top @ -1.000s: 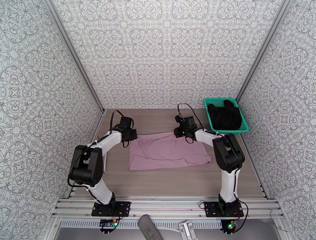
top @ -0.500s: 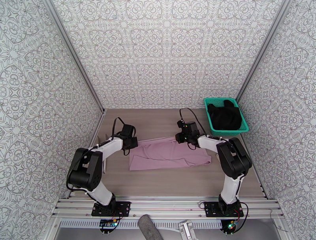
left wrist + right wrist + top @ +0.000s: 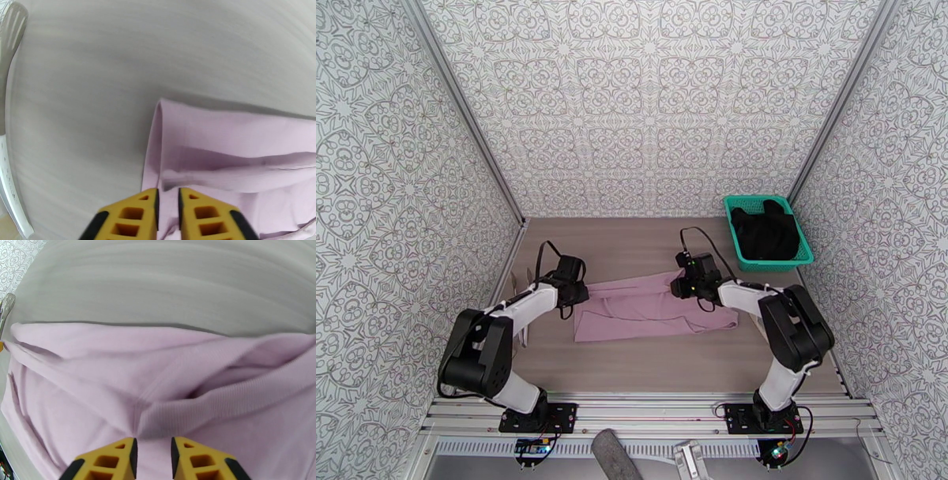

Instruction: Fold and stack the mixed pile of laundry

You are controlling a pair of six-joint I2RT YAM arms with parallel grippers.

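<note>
Two garments lie well apart. From above, the plain black garment (image 3: 765, 233) sits in the teal plastic mesh basket (image 3: 779, 265) at the far right of the grey wood-grain table (image 3: 632, 237), and the dusty mauve-pink cloth shirt (image 3: 648, 309) lies folded mid-table. The wrist views add the jaws. The left gripper (image 3: 168, 191) is narrowly parted over the shirt's left fold. The right gripper (image 3: 154, 441) is slightly wider over ribbed cloth, pinching nothing visible. Both arms reach low, forearms angled inward.

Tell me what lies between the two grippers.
The mauve-pink shirt: in the top view its folded far edge runs from the left gripper across to the right gripper.
</note>
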